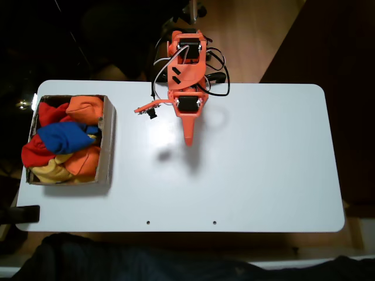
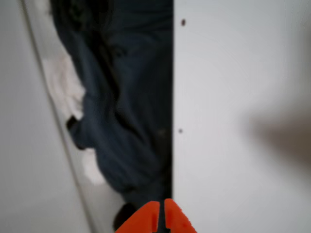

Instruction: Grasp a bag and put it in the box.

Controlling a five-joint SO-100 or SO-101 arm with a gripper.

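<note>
In the fixed view we see the orange arm (image 1: pixel 186 70) reaching in from the far edge of the white table (image 1: pixel 263 164), near the middle of that edge. Its gripper (image 1: pixel 188 139) points toward the near side and hangs over bare tabletop, with a soft shadow just to its left. In the wrist view the gripper (image 2: pixel 162 218) enters from the bottom edge; we see its two orange fingertips (image 2: pixel 146 221) pressed together with only a thin dark line between them, and nothing pinched there.

The blue bag (image 1: pixel 63 136) lies well to the left of the gripper, inside the brown cardboard box (image 1: pixel 107 137) that sits at the table's left end. The bag rests on top of a heap of other bean bags: orange ones (image 1: pixel 87 108) on the far side and toward the near right, a red one (image 1: pixel 34 153) at the left, and a yellow one (image 1: pixel 50 171) at the near side. Bag and gripper are well apart, with open white table between the box's right wall and the arm.

In the wrist view we also see the table's edge (image 2: pixel 173 97) running up the picture, and dark blue cloth (image 2: pixel 126 121) beyond it.
</note>
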